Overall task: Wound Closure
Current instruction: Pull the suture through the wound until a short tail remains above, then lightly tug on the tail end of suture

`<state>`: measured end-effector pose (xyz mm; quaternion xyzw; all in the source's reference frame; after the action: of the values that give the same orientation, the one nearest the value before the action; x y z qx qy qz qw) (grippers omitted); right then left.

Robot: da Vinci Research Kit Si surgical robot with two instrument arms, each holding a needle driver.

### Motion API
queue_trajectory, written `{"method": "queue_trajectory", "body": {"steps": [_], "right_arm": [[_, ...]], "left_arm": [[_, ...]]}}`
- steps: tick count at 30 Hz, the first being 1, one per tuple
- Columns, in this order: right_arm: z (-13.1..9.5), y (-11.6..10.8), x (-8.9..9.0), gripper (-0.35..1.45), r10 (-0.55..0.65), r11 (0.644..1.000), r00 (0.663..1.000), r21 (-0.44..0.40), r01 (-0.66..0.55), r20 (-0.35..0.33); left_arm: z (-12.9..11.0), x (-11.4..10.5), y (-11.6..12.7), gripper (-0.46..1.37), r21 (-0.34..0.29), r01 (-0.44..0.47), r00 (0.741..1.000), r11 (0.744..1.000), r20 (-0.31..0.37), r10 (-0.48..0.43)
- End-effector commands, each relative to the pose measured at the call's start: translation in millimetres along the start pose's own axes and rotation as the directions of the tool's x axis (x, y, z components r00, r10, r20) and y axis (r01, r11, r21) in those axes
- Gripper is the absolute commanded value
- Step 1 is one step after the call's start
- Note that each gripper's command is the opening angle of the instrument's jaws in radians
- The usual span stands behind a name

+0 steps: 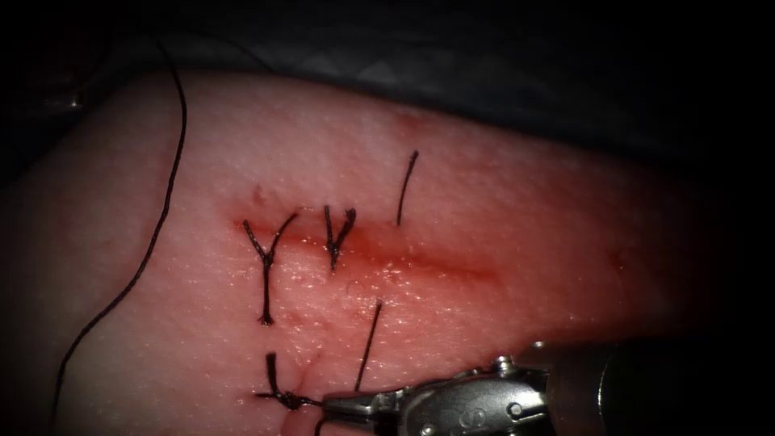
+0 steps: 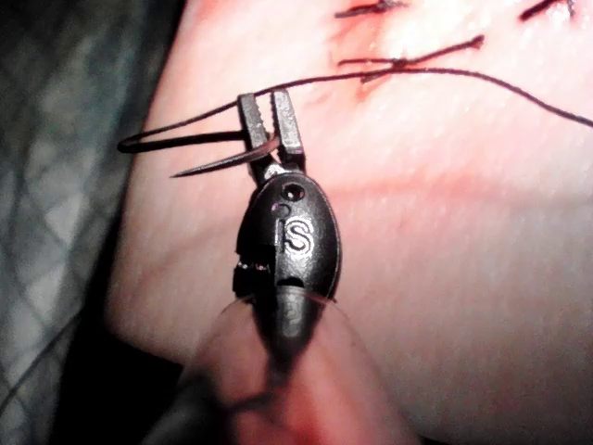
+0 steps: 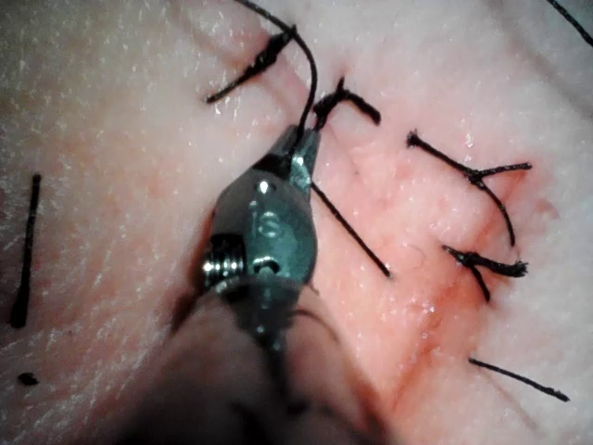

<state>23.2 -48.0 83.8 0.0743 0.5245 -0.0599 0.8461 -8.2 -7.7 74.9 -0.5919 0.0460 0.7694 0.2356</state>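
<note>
Thread, black and braided (image 3: 310, 79), is rising straight out of the tip of the right arm's silver needle driver (image 3: 301, 153), whose jaws are pinching shut on it. In the endoscope view that tool (image 1: 329, 401) is lying almost flat and pointing left. Its tip is sitting just right of a dark tied knot (image 1: 284, 397), which lies toward the left end of the reddened cut (image 1: 404, 260) on the near side of the pale pink pork tissue (image 1: 525, 242). The right arm is the one close to this knot.

The left arm's dark needle driver (image 2: 271, 125) is hovering over the tissue's edge. Its jaws are closing on the thin curved steel needle (image 2: 218, 163) (where along the curve is hard to tell). The needle is lying crosswise to the jaws, clear of the tissue.
</note>
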Motion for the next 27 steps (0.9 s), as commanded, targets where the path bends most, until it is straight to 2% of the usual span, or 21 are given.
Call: {"method": "queue_trajectory", "body": {"steps": [1, 9, 10, 11, 12, 13, 14, 16, 20, 23, 24, 27], "right_arm": [[0.0, 0.0, 0.0, -0.35, 0.000, 1.000, 1.000, 0.000, 0.000, 0.000], [-0.1, 0.1, 0.0, -0.35, 0.007, 1.000, 1.000, 0.017, -0.008, 0.017], [-0.2, 0.1, 0.1, -0.18, 0.013, 1.000, 1.000, 0.017, -0.013, 0.017], [-0.3, -0.1, 0.2, 0.28, 0.024, 1.000, 1.000, 0.018, -0.025, 0.016], [-0.3, -0.1, 0.2, 0.44, 0.030, 0.999, 0.999, 0.019, -0.030, 0.012], [-0.4, -0.2, 0.3, 0.70, 0.036, 0.999, 0.999, 0.014, -0.036, 0.012], [-0.6, -0.3, 0.4, 1.04, 0.047, 0.999, 0.999, -0.001, -0.047, 0.024], [-1.0, -0.6, 0.6, 1.15, 0.047, 0.999, 0.998, -0.010, -0.047, 0.030], [-2.6, -1.2, 1.1, 1.19, 0.053, 0.999, 0.998, -0.013, -0.053, 0.031], [-5.7, -1.4, 1.2, 1.15, 0.072, 0.996, 0.996, -0.064, -0.070, 0.044], [-6.0, -1.4, 1.2, 1.14, 0.074, 0.995, 0.996, -0.071, -0.071, 0.043], [-9.3, -0.5, 0.0, 1.13, 0.141, 0.979, 0.990, -0.148, -0.137, 0.015]], "left_arm": [[0.0, 0.0, 0.0, -0.35, -0.008, 0.000, 1.000, 1.000, 0.000, 0.000], [0.1, 0.0, 0.0, -0.35, -0.007, 0.000, 1.000, 1.000, 0.000, 0.000], [0.1, 0.0, 0.0, -0.35, -0.007, 0.000, 1.000, 1.000, 0.000, 0.000], [0.2, 0.0, 0.0, -0.35, -0.007, 0.000, 1.000, 1.000, 0.000, 0.000], [0.2, 0.0, 0.0, -0.35, -0.006, 0.000, 1.000, 1.000, 0.000, 0.000], [0.2, 0.0, 0.0, -0.35, -0.008, 0.000, 1.000, 1.000, -0.001, 0.000], [0.3, 0.0, 0.0, -0.35, -0.008, 0.000, 1.000, 1.000, -0.001, 0.000], [0.3, 0.0, 0.1, -0.35, -0.007, 0.000, 1.000, 1.000, -0.001, 0.000], [0.4, 0.0, 0.1, -0.35, -0.009, -0.006, 1.000, 1.000, -0.003, 0.006], [0.4, 0.0, 0.1, -0.35, -0.009, -0.007, 1.000, 1.000, -0.003, 0.007], [0.4, 0.0, 0.2, -0.35, -0.009, -0.007, 1.000, 1.000, -0.003, 0.007], [0.5, -0.1, 0.2, -0.35, -0.012, -0.008, 1.000, 1.000, -0.002, 0.008]]}}
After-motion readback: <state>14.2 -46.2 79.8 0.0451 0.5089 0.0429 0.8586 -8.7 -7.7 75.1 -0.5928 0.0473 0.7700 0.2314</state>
